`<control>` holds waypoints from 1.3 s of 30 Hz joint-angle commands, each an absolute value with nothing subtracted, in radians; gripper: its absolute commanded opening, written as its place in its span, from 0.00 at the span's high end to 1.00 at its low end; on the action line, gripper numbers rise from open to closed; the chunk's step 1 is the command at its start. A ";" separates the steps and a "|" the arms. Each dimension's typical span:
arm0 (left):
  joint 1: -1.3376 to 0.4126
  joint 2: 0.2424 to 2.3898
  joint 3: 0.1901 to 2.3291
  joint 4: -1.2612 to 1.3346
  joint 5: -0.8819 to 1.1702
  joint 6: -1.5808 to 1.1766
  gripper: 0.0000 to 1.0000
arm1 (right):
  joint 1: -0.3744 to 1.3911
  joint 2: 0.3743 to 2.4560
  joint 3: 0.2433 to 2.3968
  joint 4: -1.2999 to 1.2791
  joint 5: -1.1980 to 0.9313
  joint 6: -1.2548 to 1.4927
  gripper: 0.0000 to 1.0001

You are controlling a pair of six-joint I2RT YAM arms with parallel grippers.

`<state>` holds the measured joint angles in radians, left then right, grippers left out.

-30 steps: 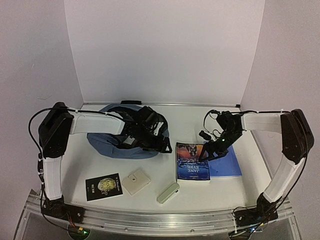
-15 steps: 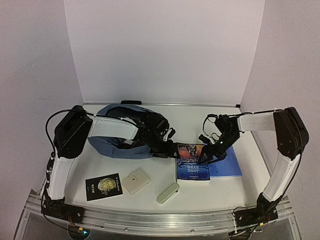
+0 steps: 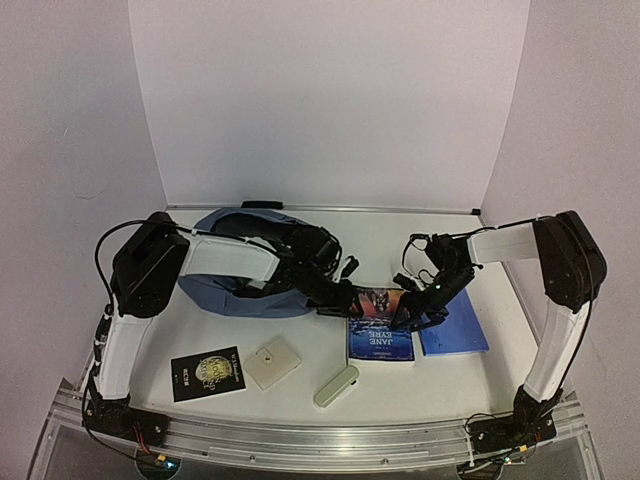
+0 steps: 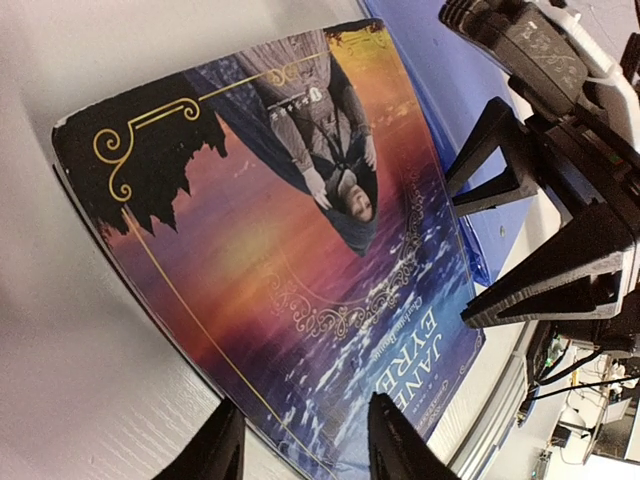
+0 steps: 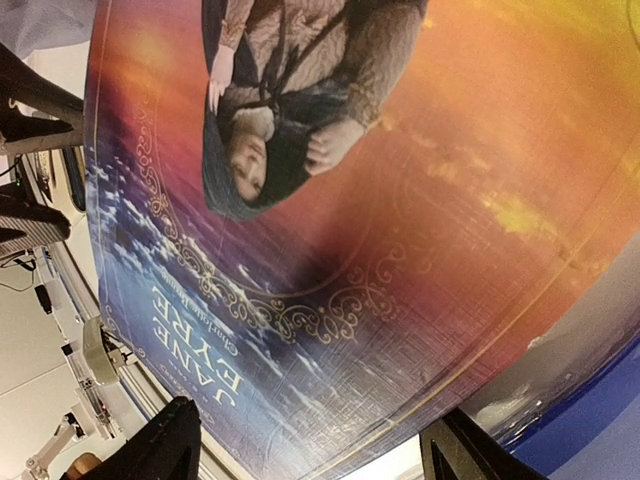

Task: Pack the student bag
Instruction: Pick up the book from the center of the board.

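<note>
The student bag (image 3: 228,288) lies on its side at the back left of the surface (image 3: 300,400), partly under the left arm, and whether its mouth is open cannot be told from here. Both arms meet at the Jane Eyre paperback (image 3: 381,326), which lies just right of the bag, touching or overlapping the blue notebook (image 3: 458,326). The left gripper (image 4: 308,402) is moderately open, its fingers straddling the book's near-left edge. The right gripper (image 5: 312,415) is spread wide close over the cover and holds nothing. The step in hand looks like getting a grip on this book so it can go into the bag. Next, one gripper likely has to work a finger under a thin edge and close on it while the other steadies the book against sliding; then the book must be carried left to the bag's opening.
</note>
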<state>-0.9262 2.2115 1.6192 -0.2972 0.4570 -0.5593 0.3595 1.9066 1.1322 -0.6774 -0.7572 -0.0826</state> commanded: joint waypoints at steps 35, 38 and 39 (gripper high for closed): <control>-0.899 1.998 1.447 0.042 0.482 -0.487 1.00 | 0.318 1.751 1.190 -0.644 -0.879 -0.133 0.02; -0.878 1.959 1.404 0.117 0.524 -0.486 1.00 | 0.301 1.754 1.185 -0.645 -0.889 -0.165 0.02; -0.873 1.946 1.392 0.133 0.531 -0.483 1.00 | 0.298 1.758 1.182 -0.645 -0.897 -0.175 0.02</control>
<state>-0.9102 2.0634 1.4216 -0.0455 0.4819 -0.5372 0.3198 1.7739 1.1679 -0.6473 -0.8585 -0.1128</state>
